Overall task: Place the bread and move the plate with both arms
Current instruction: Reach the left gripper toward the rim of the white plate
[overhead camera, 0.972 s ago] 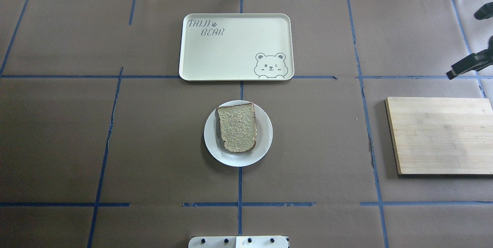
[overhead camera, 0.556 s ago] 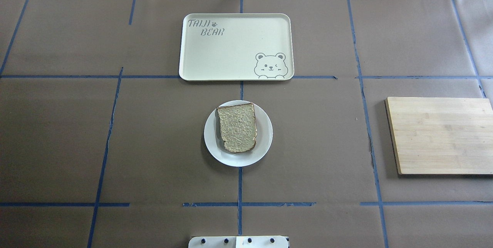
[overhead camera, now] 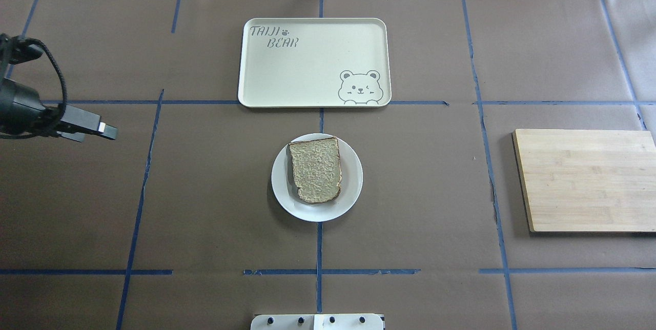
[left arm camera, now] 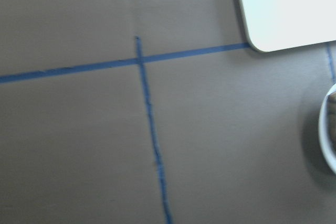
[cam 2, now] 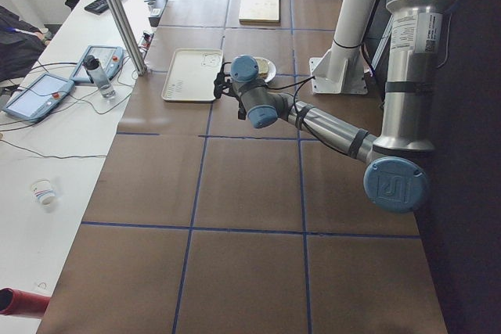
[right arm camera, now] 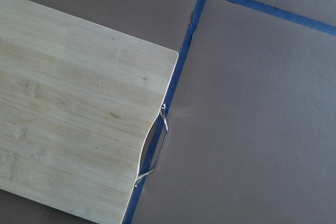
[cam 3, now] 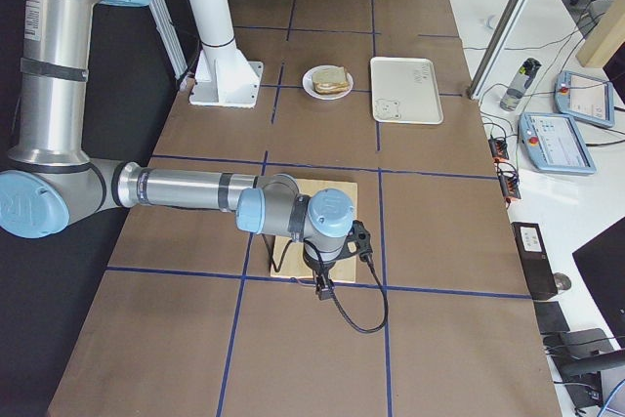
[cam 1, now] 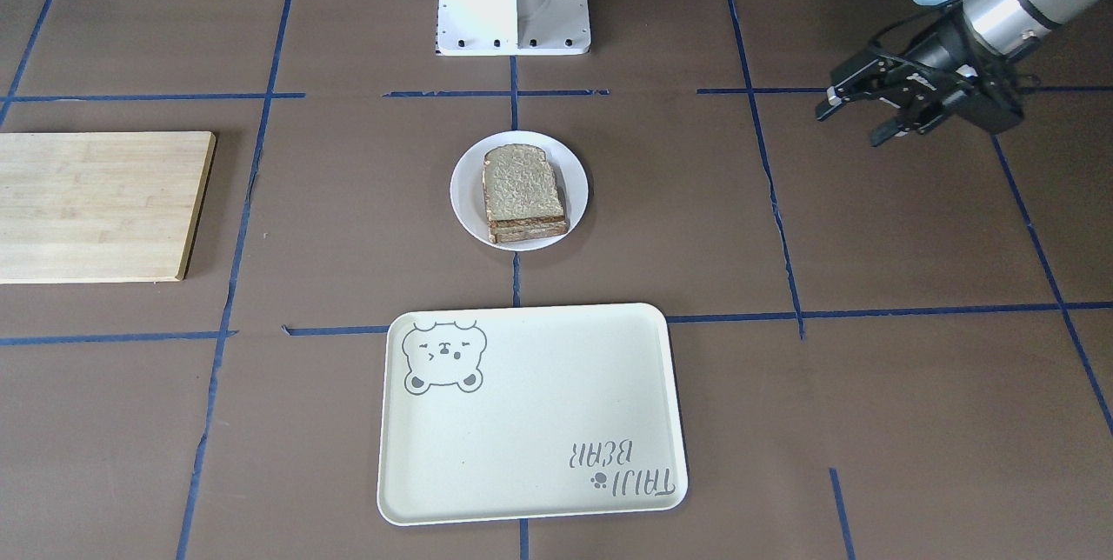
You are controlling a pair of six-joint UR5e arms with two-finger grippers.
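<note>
The bread [overhead camera: 315,170] lies on the small white plate [overhead camera: 287,202] at the table's middle. In the front view the bread [cam 1: 520,182] tops a short stack of slices on the plate [cam 1: 469,203]. My left gripper [cam 1: 850,125] is open and empty, far to the plate's side above the table; it also shows at the left edge of the overhead view [overhead camera: 100,132]. The plate's rim [left arm camera: 325,145] shows at the right edge of the left wrist view. My right gripper [cam 3: 322,288] shows only in the exterior right view, over the cutting board's edge; it is open and empty.
A cream tray with a bear drawing [overhead camera: 307,63] lies just beyond the plate. A wooden cutting board [overhead camera: 587,179] lies at the right; its metal handle [right arm camera: 155,150] shows in the right wrist view. Brown paper with blue tape lines covers the table.
The right gripper left the overhead view's right edge. The left gripper has come in at its left edge. Bread and plate have not moved.
</note>
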